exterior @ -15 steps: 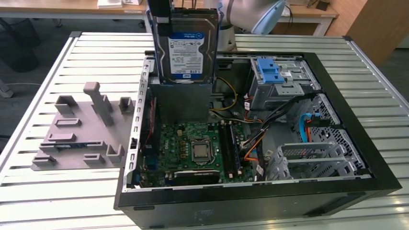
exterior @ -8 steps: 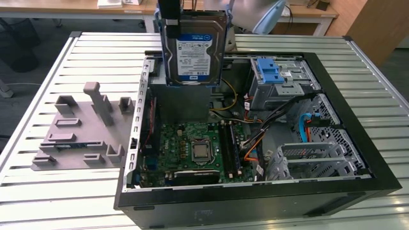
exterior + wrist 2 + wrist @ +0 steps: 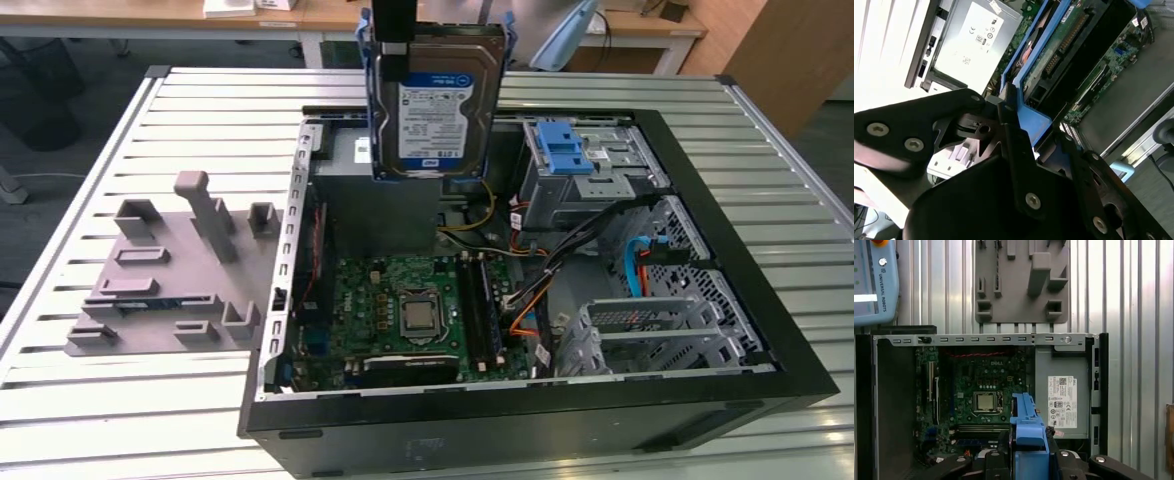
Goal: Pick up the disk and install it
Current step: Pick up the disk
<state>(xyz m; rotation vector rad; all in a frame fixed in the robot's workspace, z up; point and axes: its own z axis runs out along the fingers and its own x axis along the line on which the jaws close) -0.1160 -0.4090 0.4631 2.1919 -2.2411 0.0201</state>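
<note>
— Where is the disk (image 3: 434,110) just now?

— Pinched in my gripper (image 3: 1029,450) by its blue frame. It hangs upright over the open computer case (image 3: 534,430), above the grey box (image 3: 374,205), touching nothing below.

— Which step is that?

— The pick-up looks done. The install is not: the disk is carried, not seated.

— What does the move ahead ask of you?

— I judge it needs squaring to the drive cage (image 3: 587,165) beside it, clear of the cables (image 3: 594,230), with a firm grip.
</note>
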